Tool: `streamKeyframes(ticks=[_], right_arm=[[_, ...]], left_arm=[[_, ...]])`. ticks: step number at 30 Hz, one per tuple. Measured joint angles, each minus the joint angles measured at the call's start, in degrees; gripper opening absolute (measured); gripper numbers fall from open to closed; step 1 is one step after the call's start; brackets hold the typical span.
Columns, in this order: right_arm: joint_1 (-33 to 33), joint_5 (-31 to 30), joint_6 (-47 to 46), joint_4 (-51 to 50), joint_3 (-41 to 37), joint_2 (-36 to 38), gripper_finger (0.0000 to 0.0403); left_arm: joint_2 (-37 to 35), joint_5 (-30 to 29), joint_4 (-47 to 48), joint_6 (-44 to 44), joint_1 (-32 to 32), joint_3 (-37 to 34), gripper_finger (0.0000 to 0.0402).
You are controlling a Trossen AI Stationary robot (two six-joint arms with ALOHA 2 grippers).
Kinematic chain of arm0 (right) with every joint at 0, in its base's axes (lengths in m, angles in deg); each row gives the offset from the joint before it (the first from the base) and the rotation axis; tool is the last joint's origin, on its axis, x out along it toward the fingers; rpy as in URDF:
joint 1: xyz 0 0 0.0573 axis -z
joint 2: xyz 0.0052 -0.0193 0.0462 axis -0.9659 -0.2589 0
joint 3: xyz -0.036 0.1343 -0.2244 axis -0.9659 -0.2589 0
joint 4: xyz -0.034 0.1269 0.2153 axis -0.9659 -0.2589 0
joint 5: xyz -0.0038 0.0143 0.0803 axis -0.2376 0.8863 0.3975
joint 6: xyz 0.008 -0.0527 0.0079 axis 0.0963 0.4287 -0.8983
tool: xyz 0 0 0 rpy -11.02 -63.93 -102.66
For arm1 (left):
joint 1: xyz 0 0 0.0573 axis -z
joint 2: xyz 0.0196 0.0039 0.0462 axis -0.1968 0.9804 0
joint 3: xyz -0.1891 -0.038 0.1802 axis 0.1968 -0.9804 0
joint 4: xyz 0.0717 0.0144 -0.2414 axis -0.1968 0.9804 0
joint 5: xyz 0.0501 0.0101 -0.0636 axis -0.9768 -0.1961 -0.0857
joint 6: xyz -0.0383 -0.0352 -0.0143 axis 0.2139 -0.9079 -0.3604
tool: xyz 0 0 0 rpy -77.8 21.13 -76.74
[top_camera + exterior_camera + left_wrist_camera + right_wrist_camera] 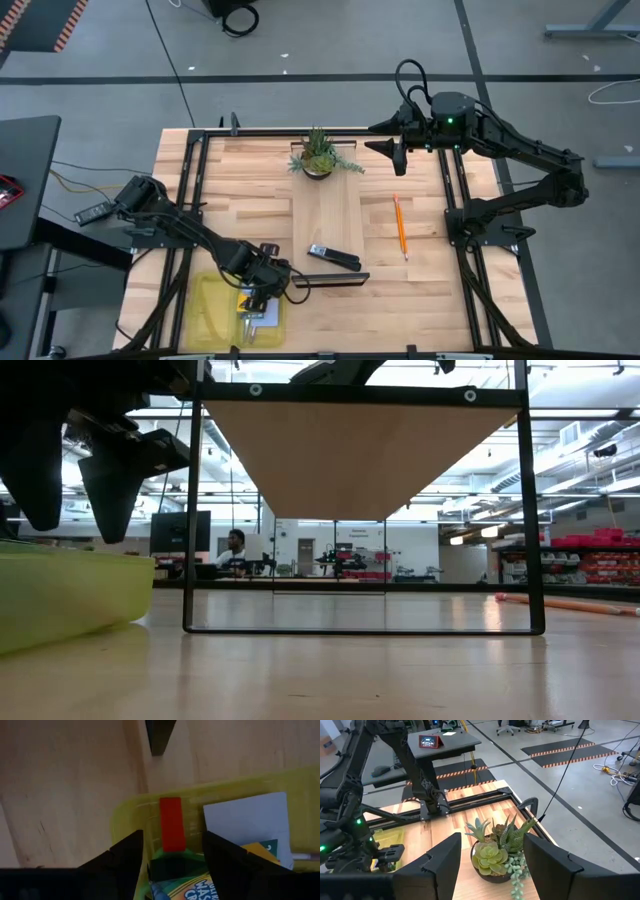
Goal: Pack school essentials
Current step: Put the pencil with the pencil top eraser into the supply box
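**Left gripper over the yellow bin; right arm waiting by the plant**

The left gripper (172, 857) is hanging just above the near-left corner of the table, directly over the yellow bin (300, 780); its two dark fingers (125, 857) are standing apart, pinching nothing. Between and below them, inside the bin, a small red block (171, 822) is lying; the yellow-and-green crayon box (187, 887) is lying under the fingers; the pale blue note pad (250, 817) is resting beside it against the bin's wall. In the high view the bin (205, 310) is sitting at the table's front-left, with the left gripper (262, 290) above its inner edge.

On the table (420, 300), outside the bin, an orange pencil (400, 226) is lying right of centre, well apart from the bin; the black stapler (333, 258) is lying near the middle, just beside a dark flat frame (335, 279).

The right gripper (492, 865) is hovering at the far side of the table, beside the potted plant (497, 852); its fingers are partly open, holding nothing.
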Motion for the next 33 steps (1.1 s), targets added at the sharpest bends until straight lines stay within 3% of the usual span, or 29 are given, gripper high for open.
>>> streamKeyframes(ticks=[6,18,26,33], right_arm=[[0.0,0.0,0.2,0.0,0.0,0.0,0.022],[0.1,-0.1,0.4,-3.8,0.0,0.3,0.022],[0.1,-0.5,-1.7,-18.1,-0.1,0.6,0.022],[0.0,-5.9,-8.8,-21.8,-3.0,0.6,0.022]], left_arm=[[0.1,1.0,1.4,-0.1,0.0,0.0,0.0205],[-0.9,-0.8,14.7,-1.0,-1.5,4.5,0.0142],[-5.8,-10.7,23.7,0.1,-1.5,4.5,0.0097],[-9.8,-19.7,24.1,0.0,-2.7,4.5,0.0068]])
